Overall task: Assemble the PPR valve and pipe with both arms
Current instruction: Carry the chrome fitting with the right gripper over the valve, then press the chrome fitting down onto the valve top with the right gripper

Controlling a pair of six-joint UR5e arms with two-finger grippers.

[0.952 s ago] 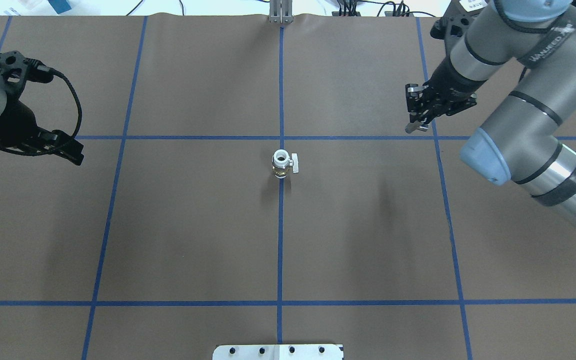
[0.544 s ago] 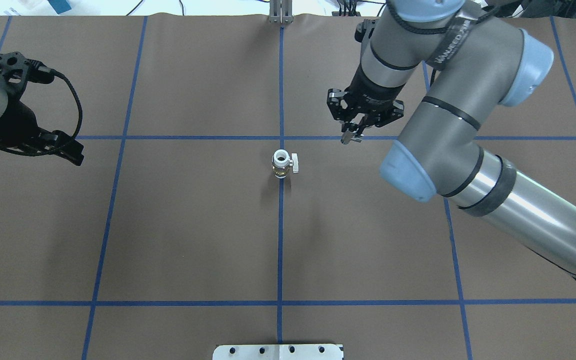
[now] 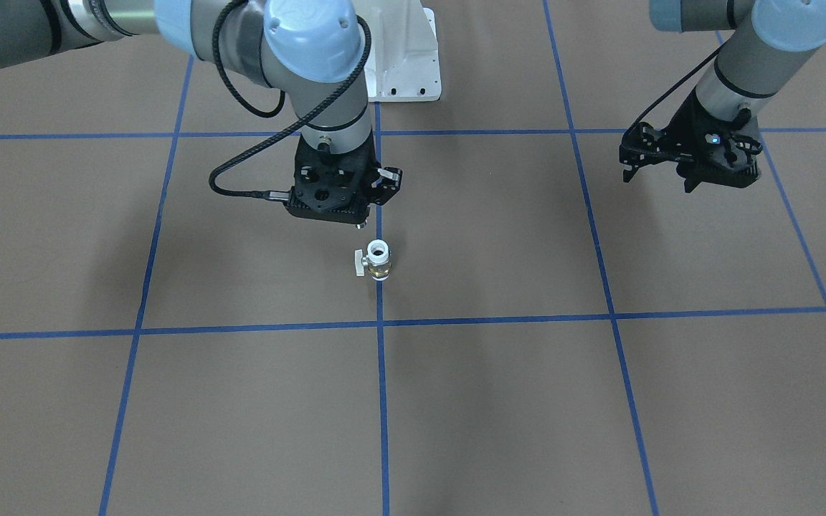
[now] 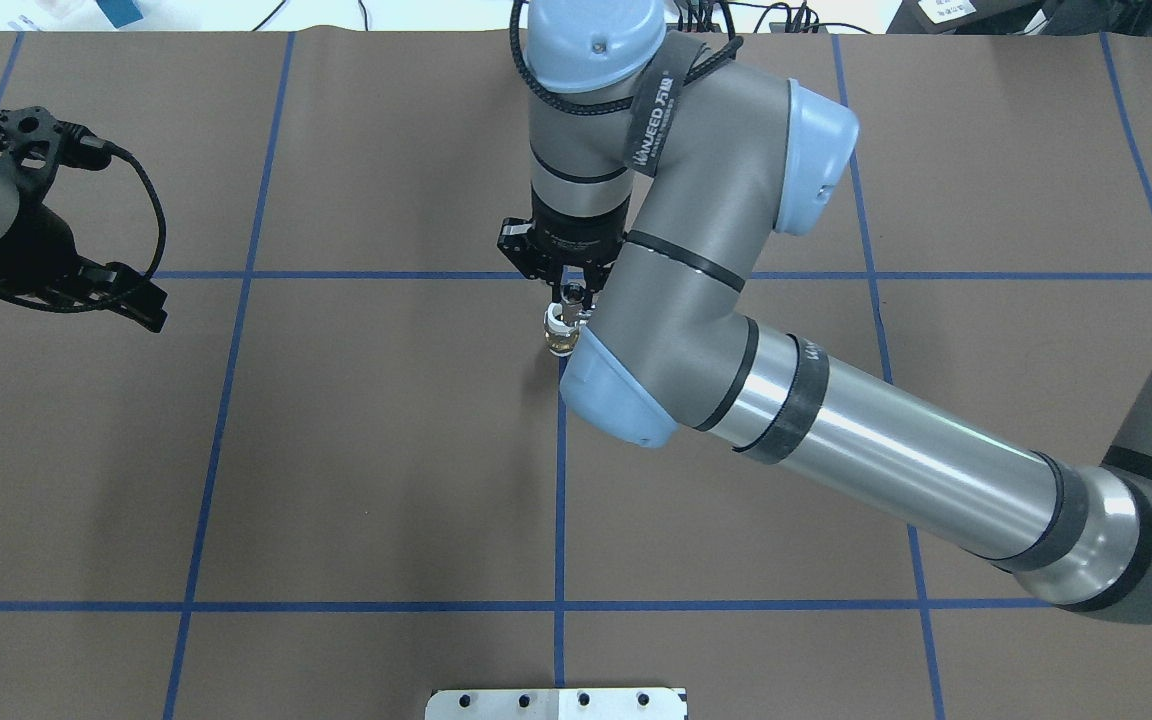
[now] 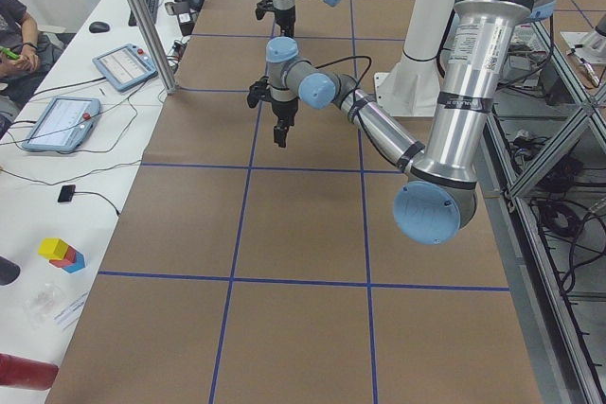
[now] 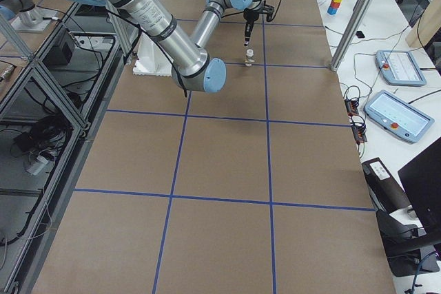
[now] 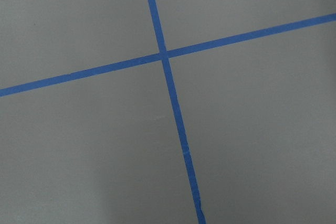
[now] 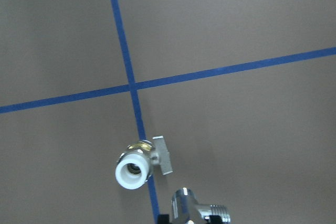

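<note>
The PPR valve (image 3: 378,259) stands upright at the table's centre on a blue tape line, white ring end up, white handle to one side; it also shows in the right wrist view (image 8: 137,166) and partly in the overhead view (image 4: 556,338). My right gripper (image 4: 573,294) is shut on the small silver pipe (image 8: 195,211) and holds it just above and beside the valve, not touching it. My left gripper (image 4: 133,296) is open and empty, far off at the table's left side; it also shows in the front view (image 3: 660,179).
The white pedestal base (image 3: 404,68) is bolted at the robot's side. My right arm's long forearm (image 4: 886,455) crosses the right half of the table. Blue tape lines (image 7: 165,56) grid the brown mat. Tablets (image 6: 396,115) lie beyond the far edge.
My right arm has swung left from the table's right side to the centre, carrying the pipe, and now hangs over the valve. The left arm and the valve have not moved.
</note>
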